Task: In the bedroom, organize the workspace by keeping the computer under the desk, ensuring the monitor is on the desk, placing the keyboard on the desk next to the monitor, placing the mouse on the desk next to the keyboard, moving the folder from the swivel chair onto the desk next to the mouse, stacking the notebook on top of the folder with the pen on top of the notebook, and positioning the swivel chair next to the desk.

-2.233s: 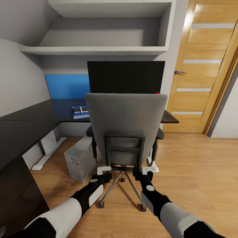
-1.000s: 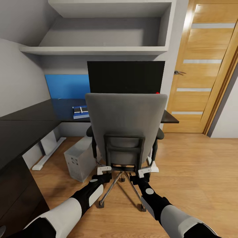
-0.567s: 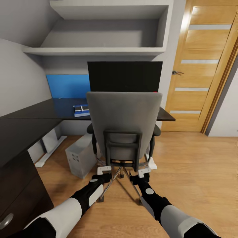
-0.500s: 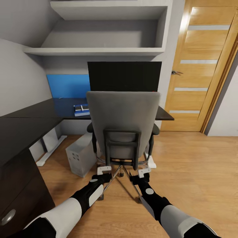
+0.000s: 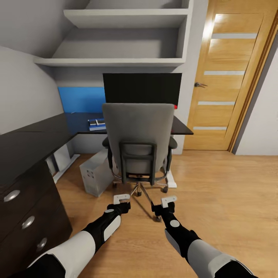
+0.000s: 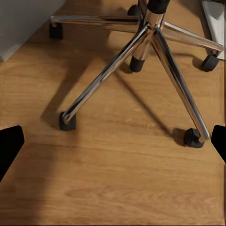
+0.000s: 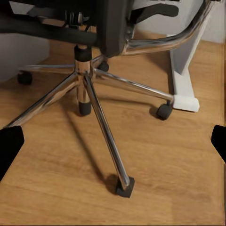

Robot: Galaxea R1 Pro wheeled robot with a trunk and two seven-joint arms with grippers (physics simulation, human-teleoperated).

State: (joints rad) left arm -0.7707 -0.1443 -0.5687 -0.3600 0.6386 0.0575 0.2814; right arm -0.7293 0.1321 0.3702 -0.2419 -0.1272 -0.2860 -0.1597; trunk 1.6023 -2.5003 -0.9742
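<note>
- Head view: swivel chair (image 5: 138, 135) at 12 o'clock, facing the desk (image 5: 34, 135); computer (image 5: 94, 175) at 11 o'clock.
- Left gripper (image 5: 121, 199) and right gripper (image 5: 168, 200): both released, empty, short of the chair.

The swivel chair (image 5: 138, 141) blocks the desk (image 5: 38, 135); bare floor (image 5: 216, 193) beside.

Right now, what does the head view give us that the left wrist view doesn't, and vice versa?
Head view alone: the wide black-fronted monitor on the glossy black desk, the pale grey computer tower beneath it, and the wooden door. Left wrist view alone: a close look at the black castors on the floorboards. Both: the grey upholstered swivel chair's chrome five-star base.
</note>
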